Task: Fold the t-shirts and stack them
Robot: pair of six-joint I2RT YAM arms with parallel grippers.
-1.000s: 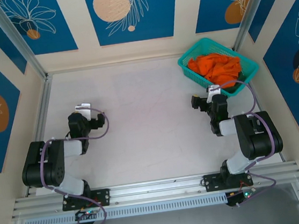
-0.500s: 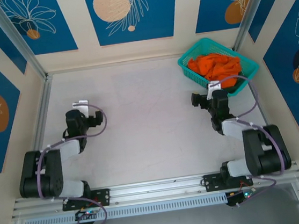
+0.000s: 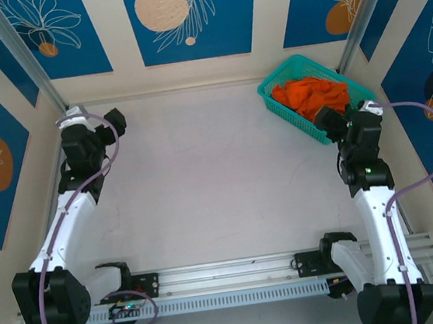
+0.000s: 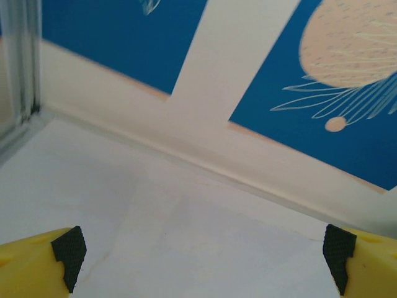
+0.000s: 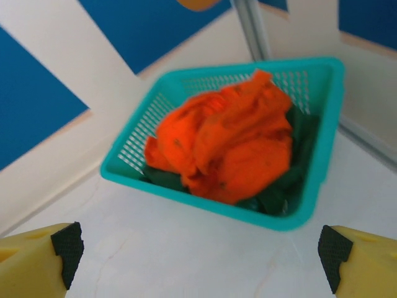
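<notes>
Both pairs of fingers are spread wide, and nothing is held in either. The right fingers (image 5: 38,264) are held above the table (image 5: 161,248) and aimed at the teal basket (image 5: 186,197), which is framed between them from just in front. The orange t-shirt (image 5: 229,146) is heaped in that basket in a crumpled mound, and the dark green t-shirt (image 5: 276,198) is glimpsed beneath it along the near and right walls. Seen from above, the basket sits at the far right of the table. The left fingers (image 4: 37,267) are pointed at the far wall (image 4: 242,56) from the far left of the table, well apart from the cloth.

Nothing has been folded or stacked yet; the step in hand is judged to be fetching the orange t-shirt out. It would be done best if the right fingers were lowered onto the top of the mound, clear of the mesh walls, and closed on a single ridge of orange cloth, so that the dark green t-shirt is not dragged along. The lift should be carried high enough for the hanging cloth to clear the rim, lest the basket be tipped.
</notes>
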